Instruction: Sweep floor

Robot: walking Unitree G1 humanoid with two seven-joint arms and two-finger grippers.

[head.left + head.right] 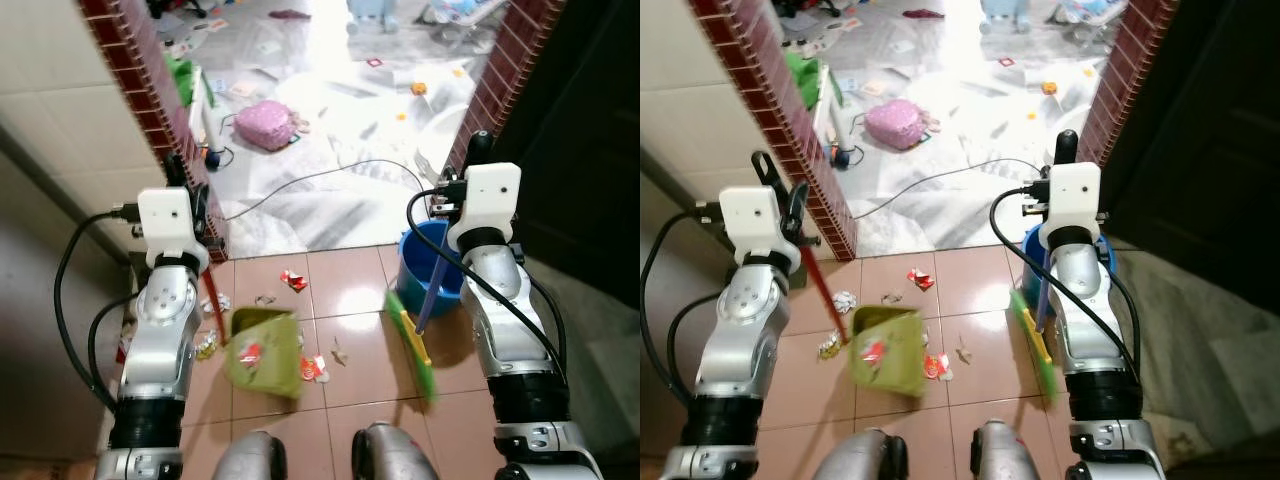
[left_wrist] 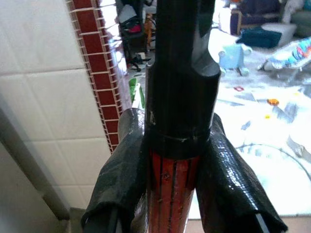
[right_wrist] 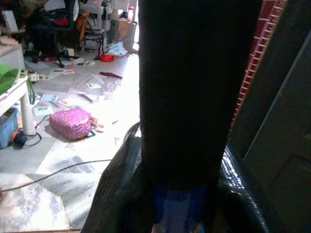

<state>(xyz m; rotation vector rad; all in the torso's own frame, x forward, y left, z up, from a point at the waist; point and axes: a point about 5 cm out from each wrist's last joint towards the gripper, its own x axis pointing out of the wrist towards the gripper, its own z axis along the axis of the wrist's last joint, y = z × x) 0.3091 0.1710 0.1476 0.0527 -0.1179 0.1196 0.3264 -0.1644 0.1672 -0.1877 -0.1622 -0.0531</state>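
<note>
A green dustpan (image 1: 265, 352) rests on the tan floor tiles in front of my feet, with a red wrapper lying in it. Its red handle (image 1: 213, 305) rises to my left gripper (image 1: 195, 200), which is shut on it; the left wrist view shows black fingers (image 2: 121, 170) wrapped round the handle. A green broom head (image 1: 412, 345) hangs to the right of the pan. Its blue handle (image 1: 432, 290) runs up into my right gripper (image 1: 470, 165), shut on it. Red wrappers (image 1: 293, 280) and a paper scrap (image 1: 338, 352) lie around the pan.
A blue bucket (image 1: 430, 262) stands right behind the broom. Red brick posts (image 1: 150, 110) frame a doorway into a bright, cluttered room with a pink bag (image 1: 265, 125) and a black cable (image 1: 320, 180). A dark door (image 1: 590, 130) closes the right side.
</note>
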